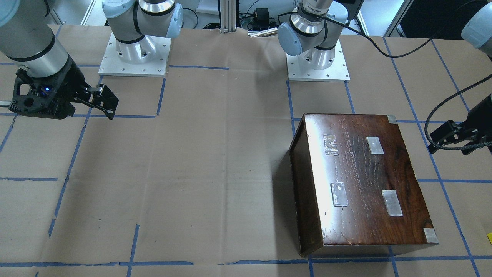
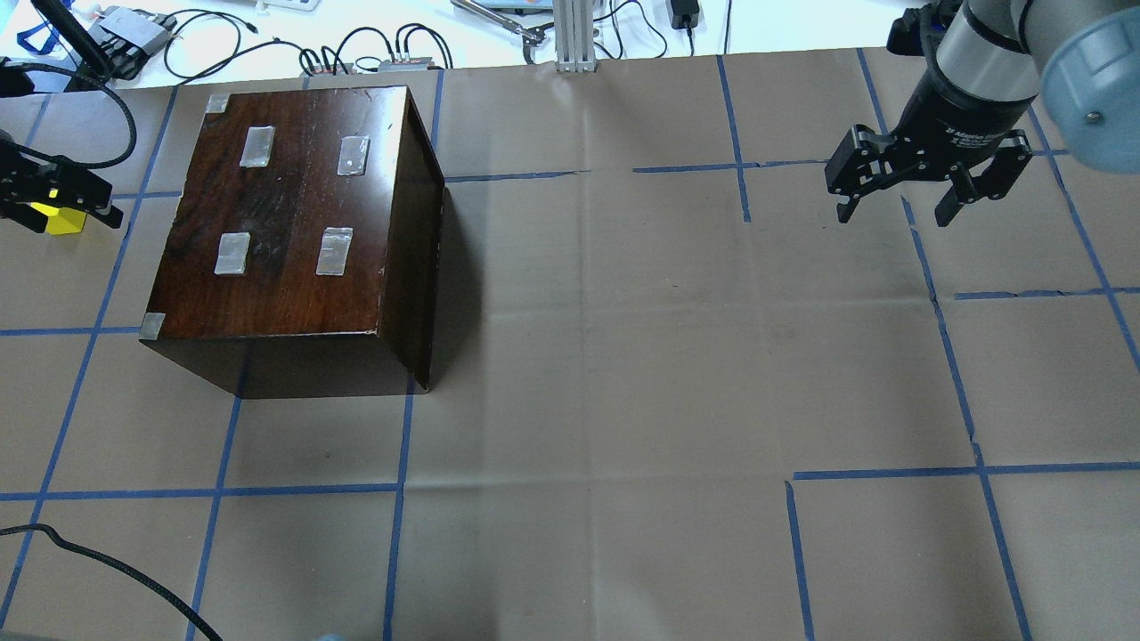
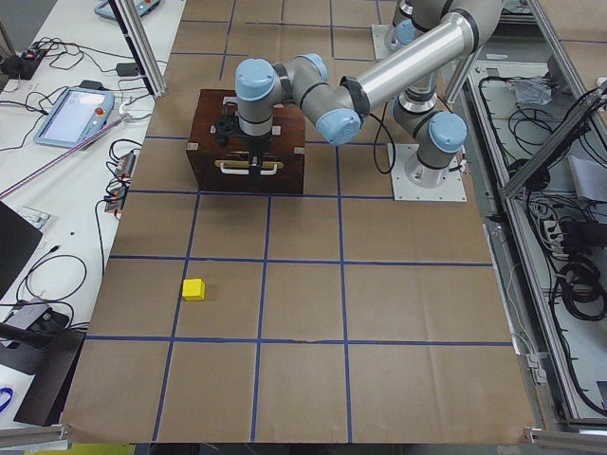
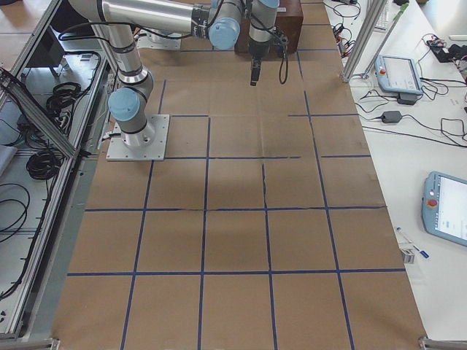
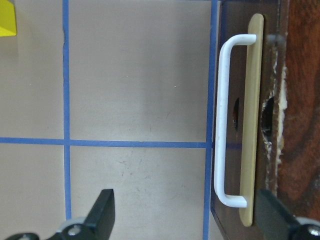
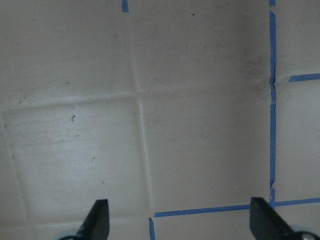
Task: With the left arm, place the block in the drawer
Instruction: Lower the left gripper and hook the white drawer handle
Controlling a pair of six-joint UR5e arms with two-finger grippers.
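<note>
The yellow block (image 3: 193, 289) lies on the paper, well in front of the dark cabinet (image 2: 294, 214); it also shows at the left edge of the overhead view (image 2: 67, 223) and in the corner of the left wrist view (image 5: 7, 20). The drawer is shut: only its front (image 5: 235, 65) with a white handle (image 5: 223, 125) on a pale plate shows, and its tray is hidden. My left gripper (image 5: 187, 220) is open and empty, hovering over the cabinet's front with the handle below its fingers (image 5: 102, 215). My right gripper (image 2: 899, 191) is open and empty above bare paper.
The table is covered in brown paper with a blue tape grid (image 2: 588, 374). The cabinet's top carries silver tape patches (image 2: 334, 251). A loose black cable (image 2: 107, 561) crosses the near left corner. Cables and devices (image 2: 374, 53) lie beyond the far edge.
</note>
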